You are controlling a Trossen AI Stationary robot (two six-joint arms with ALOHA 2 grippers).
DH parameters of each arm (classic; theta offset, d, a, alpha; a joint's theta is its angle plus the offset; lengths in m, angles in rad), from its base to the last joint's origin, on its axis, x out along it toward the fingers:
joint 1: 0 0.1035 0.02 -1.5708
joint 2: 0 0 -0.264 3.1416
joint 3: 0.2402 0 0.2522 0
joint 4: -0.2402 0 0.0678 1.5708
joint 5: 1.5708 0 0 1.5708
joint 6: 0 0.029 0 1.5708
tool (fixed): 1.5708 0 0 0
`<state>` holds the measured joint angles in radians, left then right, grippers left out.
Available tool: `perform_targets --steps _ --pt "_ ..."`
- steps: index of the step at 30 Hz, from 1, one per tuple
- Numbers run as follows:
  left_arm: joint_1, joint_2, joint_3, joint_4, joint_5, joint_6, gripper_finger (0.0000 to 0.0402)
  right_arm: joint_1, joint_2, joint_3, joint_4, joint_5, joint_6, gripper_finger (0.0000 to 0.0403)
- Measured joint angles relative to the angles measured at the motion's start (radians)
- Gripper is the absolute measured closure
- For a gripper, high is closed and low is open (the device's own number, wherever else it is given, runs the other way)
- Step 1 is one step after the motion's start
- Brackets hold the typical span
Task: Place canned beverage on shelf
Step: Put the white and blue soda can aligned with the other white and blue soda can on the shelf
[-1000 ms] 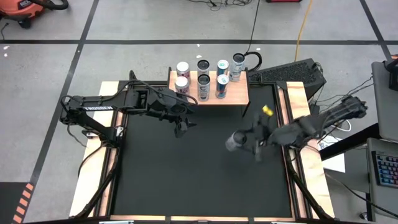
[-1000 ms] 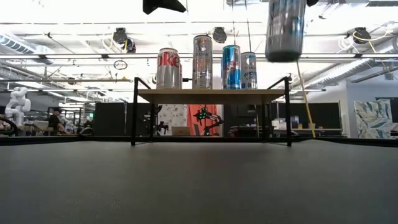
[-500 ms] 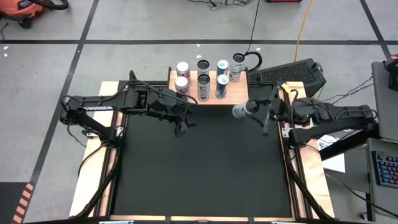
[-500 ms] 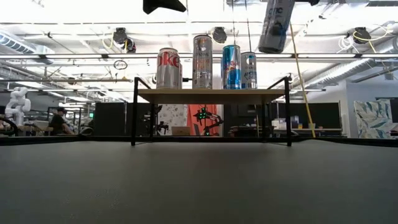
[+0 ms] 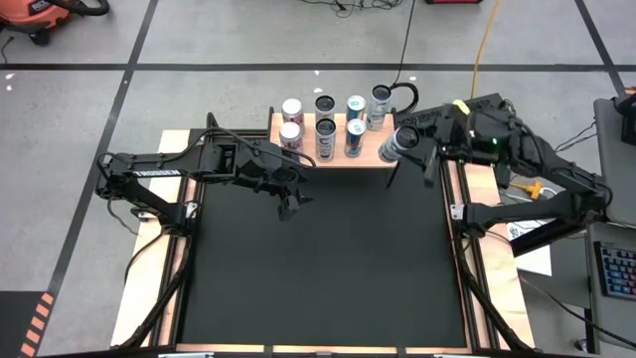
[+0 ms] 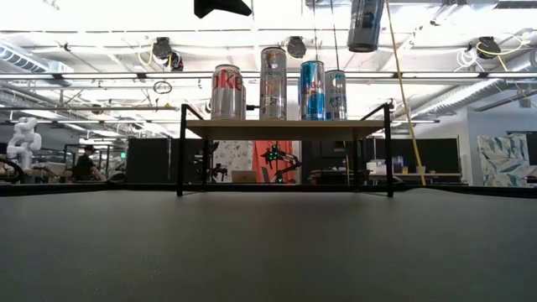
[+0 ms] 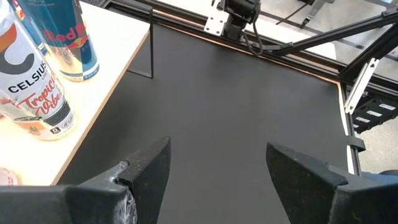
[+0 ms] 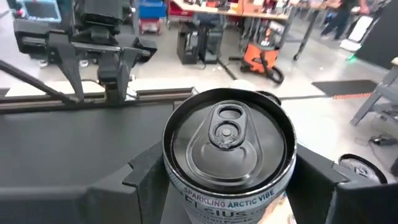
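The shelf (image 5: pixel 303 157) stands at the mat's far edge and carries several upright cans (image 5: pixel 325 137); the low view shows its wooden top (image 6: pixel 285 127) on thin black legs. My right gripper (image 5: pixel 402 149) is shut on a silver Celsius can (image 8: pixel 229 155) in the air just off the shelf's right end. That can hangs high above the shelf top (image 6: pixel 366 25). My left gripper (image 7: pixel 217 168) stands open and empty over the mat, in front of the shelf's left part (image 5: pixel 291 204). My right gripper pinches the can's side wall (image 8: pixel 177 186) between its two fingers, one on each side, below the rim. The fingers (image 8: pixel 146 177) come at it about level from the table's right. The can is lifted clear, tilted, its pull-tab top (image 8: pixel 227 134) leaning toward my right hand.
A black mat (image 5: pixel 318 268) covers the table inside a wooden frame (image 5: pixel 477 159). A black keyboard-like box (image 5: pixel 467 114) and cables lie behind the right arm. The cans on the shelf (image 7: pixel 43 93) sit close to my left gripper.
My right gripper has carried the can from over the mat's right middle toward the far edge and upward, reaching the shelf's right end. The hand has swung round and the can has come more upright. My left arm has kept still.
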<state>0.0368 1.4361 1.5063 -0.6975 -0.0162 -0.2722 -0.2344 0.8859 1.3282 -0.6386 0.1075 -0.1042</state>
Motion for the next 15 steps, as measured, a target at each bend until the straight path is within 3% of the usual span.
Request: perform_targets --steps 5,15 --pt "0.000 0.000 0.000 0.000 0.000 0.000 0.0134 -0.127 0.077 0.076 -0.065 -0.146 -0.015 0.0171" --pt "0.000 0.000 0.000 0.000 0.000 -0.003 0.0134 -0.367 0.226 0.082 -0.107 -0.529 -0.137 0.0171"
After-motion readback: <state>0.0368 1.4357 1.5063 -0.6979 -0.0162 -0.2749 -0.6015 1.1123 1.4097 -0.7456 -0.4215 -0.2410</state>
